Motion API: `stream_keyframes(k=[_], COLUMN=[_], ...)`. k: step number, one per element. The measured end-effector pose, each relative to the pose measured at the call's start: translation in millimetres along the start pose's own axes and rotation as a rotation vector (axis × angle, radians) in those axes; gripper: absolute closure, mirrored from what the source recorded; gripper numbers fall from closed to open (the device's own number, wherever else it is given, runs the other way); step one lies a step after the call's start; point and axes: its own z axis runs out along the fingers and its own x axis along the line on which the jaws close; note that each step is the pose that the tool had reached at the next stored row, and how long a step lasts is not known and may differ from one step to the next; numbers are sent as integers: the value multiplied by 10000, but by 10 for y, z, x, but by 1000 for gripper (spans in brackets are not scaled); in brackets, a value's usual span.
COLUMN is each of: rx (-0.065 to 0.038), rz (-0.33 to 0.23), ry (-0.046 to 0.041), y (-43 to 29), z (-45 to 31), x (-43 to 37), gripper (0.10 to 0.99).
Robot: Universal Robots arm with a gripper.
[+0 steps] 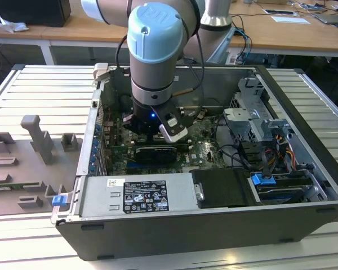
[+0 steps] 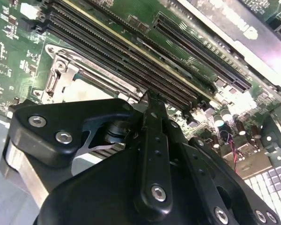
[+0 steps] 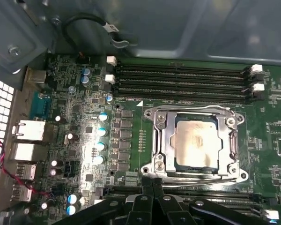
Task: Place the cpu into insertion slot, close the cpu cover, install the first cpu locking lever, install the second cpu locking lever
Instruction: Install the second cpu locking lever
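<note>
Cpu (image 3: 195, 142) seated under cover (image 3: 162, 136), beside jaws (image 3: 152, 185)

The place is a robotics lab or electronics workshop: an opened computer case (image 1: 214, 169) lies on a ribbed metal surface (image 1: 39, 90) beside grey fixture blocks (image 1: 36, 140), with cable-strewn wooden desks (image 1: 281, 34) behind.
</note>
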Motion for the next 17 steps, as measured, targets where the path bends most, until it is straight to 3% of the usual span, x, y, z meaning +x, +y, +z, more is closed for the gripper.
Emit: stream_keyframes(k=[5, 17], rx=[-250, -497], rz=[-1, -3], ry=[-15, -28], y=[-10, -25], z=[37, 101], x=[2, 9], gripper=[980, 980])
